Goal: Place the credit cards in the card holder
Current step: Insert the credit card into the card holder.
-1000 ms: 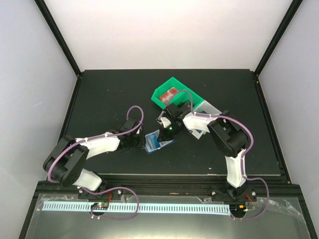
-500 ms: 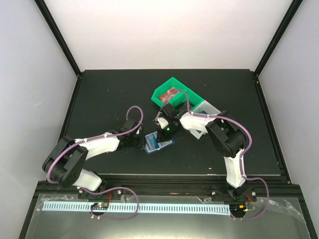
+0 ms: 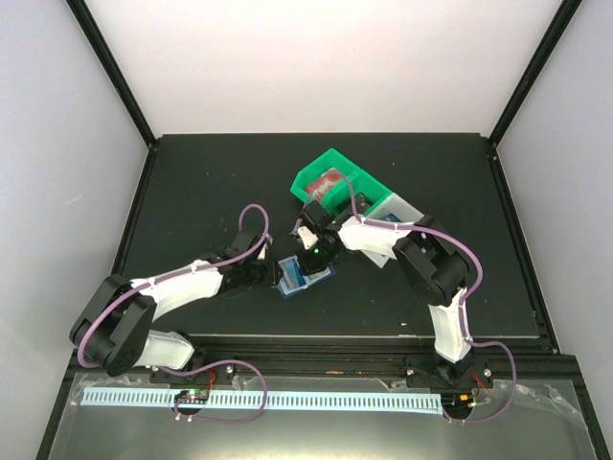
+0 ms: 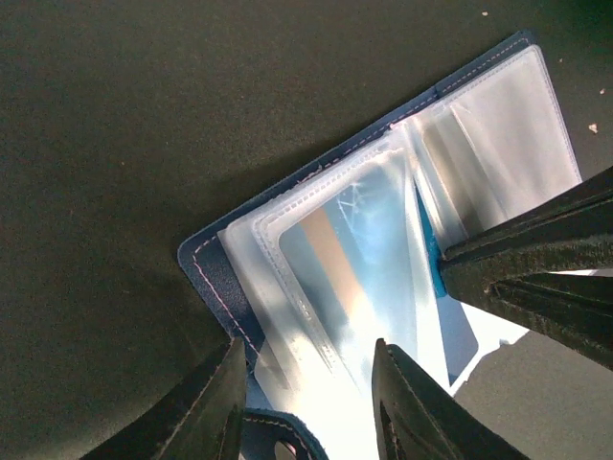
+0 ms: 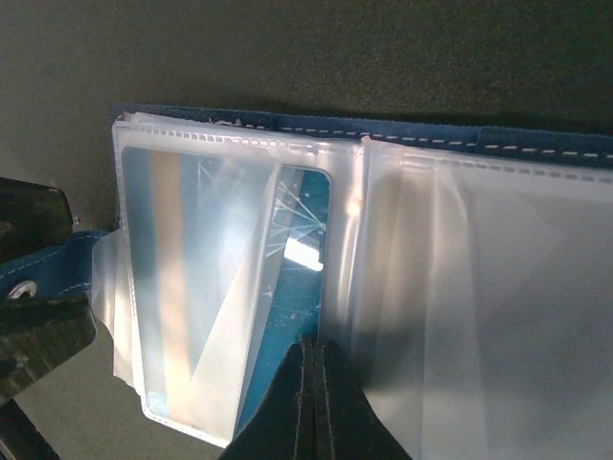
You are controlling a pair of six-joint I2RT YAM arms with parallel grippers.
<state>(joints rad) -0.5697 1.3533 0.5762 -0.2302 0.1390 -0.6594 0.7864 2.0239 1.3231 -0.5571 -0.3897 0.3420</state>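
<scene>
The dark blue card holder [image 3: 305, 278] lies open on the black table, its clear sleeves [image 4: 364, 249] fanned out. A blue credit card [image 5: 292, 316] sits partly inside a left-hand sleeve. My right gripper [image 5: 314, 383] is shut, its tips pinching that card's edge at the holder's spine; it also shows in the top view [image 3: 314, 257] and the left wrist view [image 4: 536, 273]. My left gripper [image 4: 306, 393] is open, its fingers straddling the sleeve edge near the snap tab [image 5: 24, 287]; it is at the holder's left end in the top view [image 3: 271, 276]. A red-and-white card [image 3: 329, 181] lies in the green tray.
The green and white compartment tray [image 3: 356, 188] stands just behind the right arm at the table's back centre. Black frame posts rise at both back corners. White walls enclose the table on three sides.
My right gripper has moved left and nearer, down onto the holder with the blue card. My left arm has shifted slightly left and nearer, its gripper still at the holder's left end.
</scene>
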